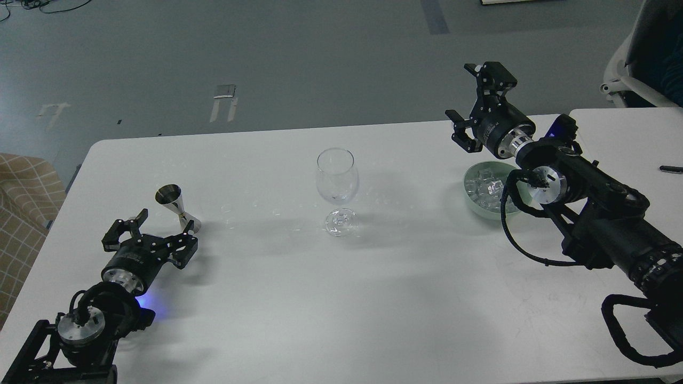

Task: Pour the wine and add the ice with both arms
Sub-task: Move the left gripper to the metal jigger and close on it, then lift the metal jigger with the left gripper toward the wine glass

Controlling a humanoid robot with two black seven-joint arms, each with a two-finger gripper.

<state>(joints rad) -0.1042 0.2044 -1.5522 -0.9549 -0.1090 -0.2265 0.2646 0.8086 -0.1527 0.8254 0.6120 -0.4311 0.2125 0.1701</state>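
A clear stemmed glass [336, 184] stands upright at the table's middle. A steel hourglass jigger [177, 207] stands at the left; I cannot see any wine in it. Ice cubes [484, 189] lie in a mint-green bowl [471, 203] at the right. My left gripper [155, 228] is open, low over the table, its fingers just in front of the jigger's base, holding nothing. My right gripper [472, 98] is open and raised above the table's far edge, behind the bowl, holding nothing. My right arm covers the bowl's right side.
The white table [320, 298] has small wet spots between the jigger and the glass. A black pen [670, 169] lies at the far right. A chair [640, 58] stands beyond the right corner. A checked cushion [21, 197] is at the left.
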